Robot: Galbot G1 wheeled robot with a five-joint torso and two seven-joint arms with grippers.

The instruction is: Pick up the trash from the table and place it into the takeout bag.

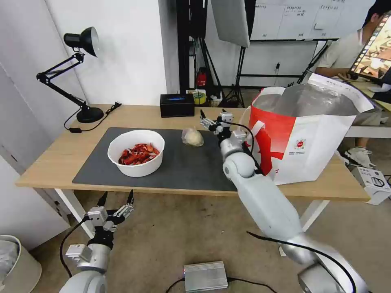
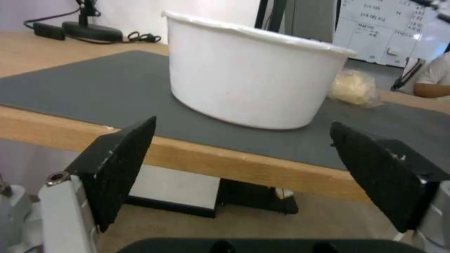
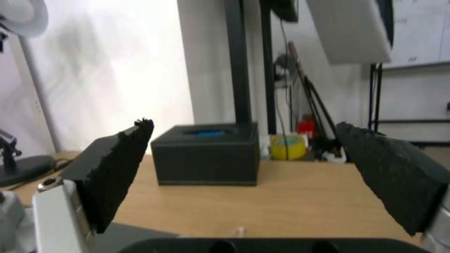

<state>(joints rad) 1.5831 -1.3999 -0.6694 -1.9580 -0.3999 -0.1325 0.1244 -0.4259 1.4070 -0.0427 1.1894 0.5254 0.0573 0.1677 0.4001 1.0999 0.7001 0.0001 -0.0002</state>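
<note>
Trash — white bowl of red shells, pale bagged lump — both pincers spread, empty.

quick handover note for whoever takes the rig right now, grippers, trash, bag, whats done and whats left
Left gripper: open, holding nothing, low in front of the table edge, facing the white bowl of crayfish shells.
Right gripper: open, holding nothing, over the table between the small clear bag and the takeout bag, facing the black tissue box.
Bowl and small clear bag sit on the dark mat. Takeout bag stands open at the table's right end.
Done: cannot tell what is in the bag.
Left: the bowl and the small clear bag.
</note>
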